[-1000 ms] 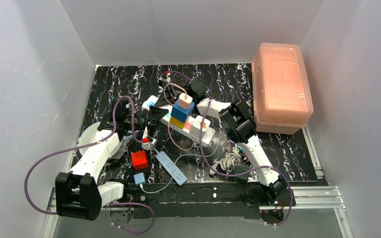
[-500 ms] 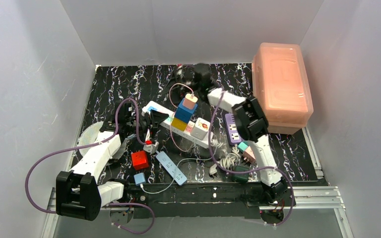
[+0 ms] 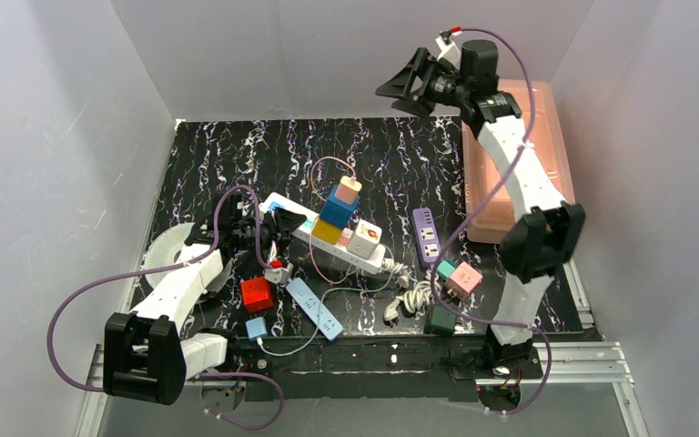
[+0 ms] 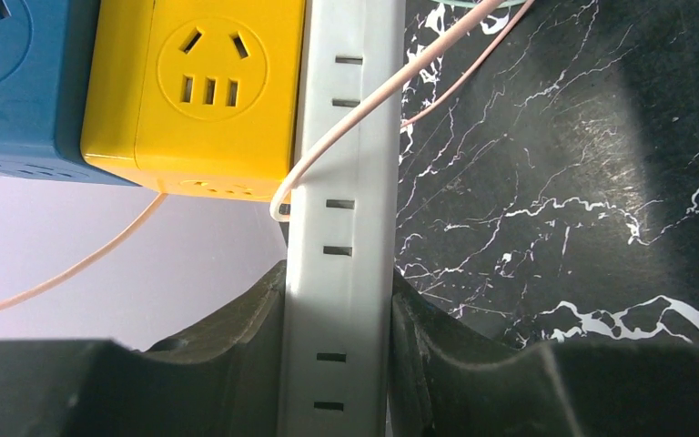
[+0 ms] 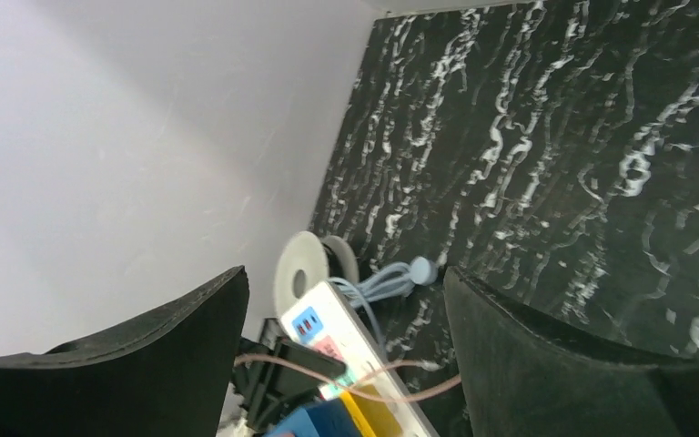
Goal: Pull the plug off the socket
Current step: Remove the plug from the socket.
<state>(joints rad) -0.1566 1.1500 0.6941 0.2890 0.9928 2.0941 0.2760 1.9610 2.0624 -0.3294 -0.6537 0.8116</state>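
White plastic, long and narrow, the socket (image 3: 302, 226) lies slanted on the black marbled bench (image 3: 391, 155), left of its middle, with pastel outlet faces along its top. A yellow cube adapter (image 3: 326, 229) sits plugged into it. A blue cube (image 3: 336, 209) is stacked on that, with a peach-topped plug (image 3: 349, 188) above, and a white cube (image 3: 362, 240) is just beside them. The left fingers (image 4: 237, 328) pinch the strip's two sides near one end. The right fingers (image 5: 146, 355) are spread wide, holding nothing, raised high over the bench's far edge.
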